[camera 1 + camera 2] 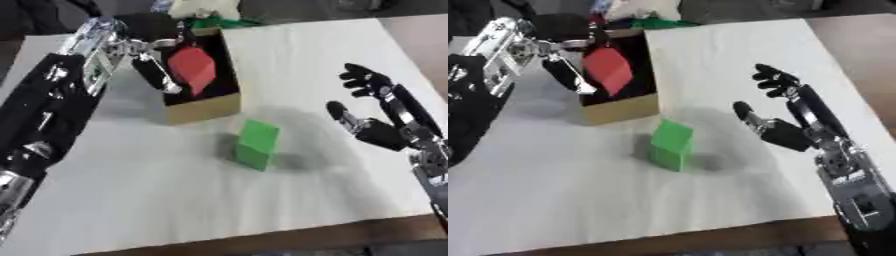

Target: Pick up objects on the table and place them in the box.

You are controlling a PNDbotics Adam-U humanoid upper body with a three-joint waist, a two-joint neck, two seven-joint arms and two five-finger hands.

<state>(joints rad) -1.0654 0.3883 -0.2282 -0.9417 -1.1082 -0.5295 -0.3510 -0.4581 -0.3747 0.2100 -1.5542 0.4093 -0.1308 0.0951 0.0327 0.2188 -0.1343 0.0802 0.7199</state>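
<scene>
A red block (192, 69) hangs over the open cardboard box (206, 107), held between the fingers and thumb of my left hand (150, 59), which reaches in from the upper left. A green block (256, 144) stands on the white table just in front of the box. My right hand (378, 111) hovers open to the right of the green block, fingers spread and apart from it.
The white sheet (297, 55) covers the table, with a brown wooden edge (262, 240) along the front. A green thing (214, 22) and pale clutter lie behind the box at the far edge.
</scene>
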